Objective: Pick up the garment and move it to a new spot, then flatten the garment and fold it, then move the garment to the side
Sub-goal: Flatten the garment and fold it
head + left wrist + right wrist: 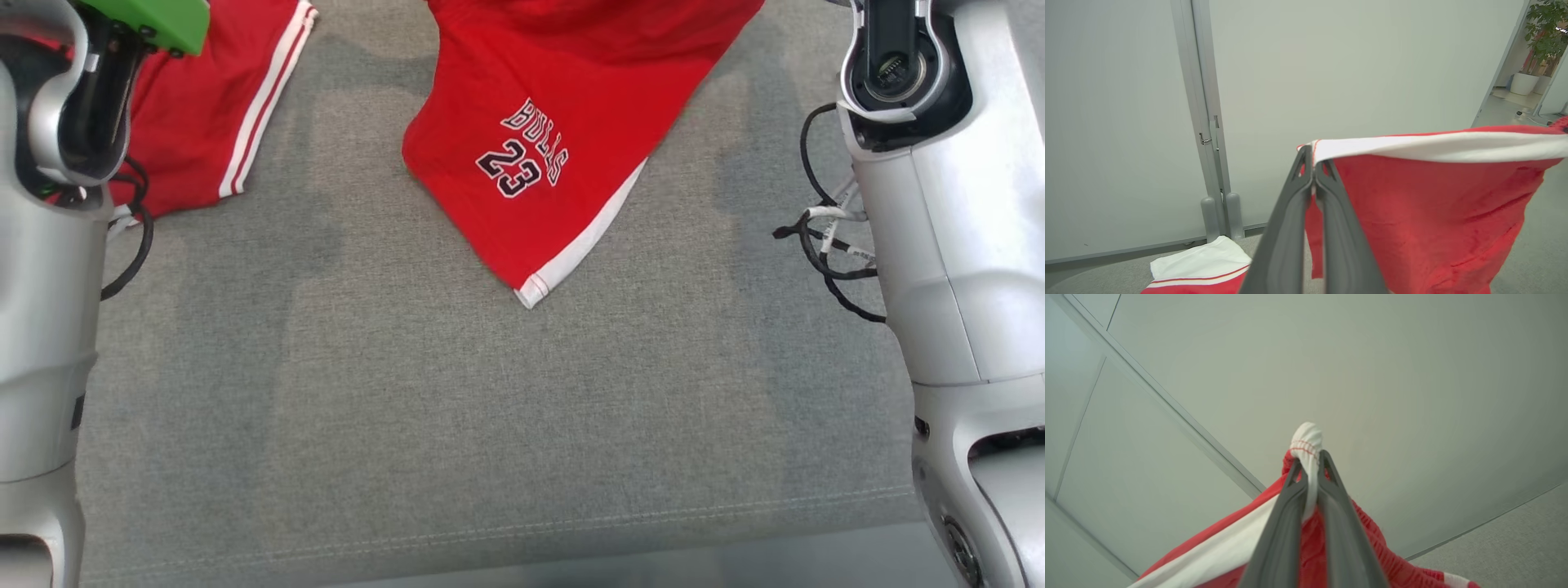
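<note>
Both the left hand (1314, 157) and right hand (1309, 457) clamp the red cloth shorts (571, 82). They hang over the grey worktop (490, 425).

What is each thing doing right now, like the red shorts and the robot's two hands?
Red Bulls garment: held up by its white-edged top, hanging down unfolded, with its low corner near the grey surface.
Left gripper: shut on the garment's white edge.
Right gripper: shut on a bunched bit of the white edge.
Striped red garment: lying on the grey surface, not held.
</note>
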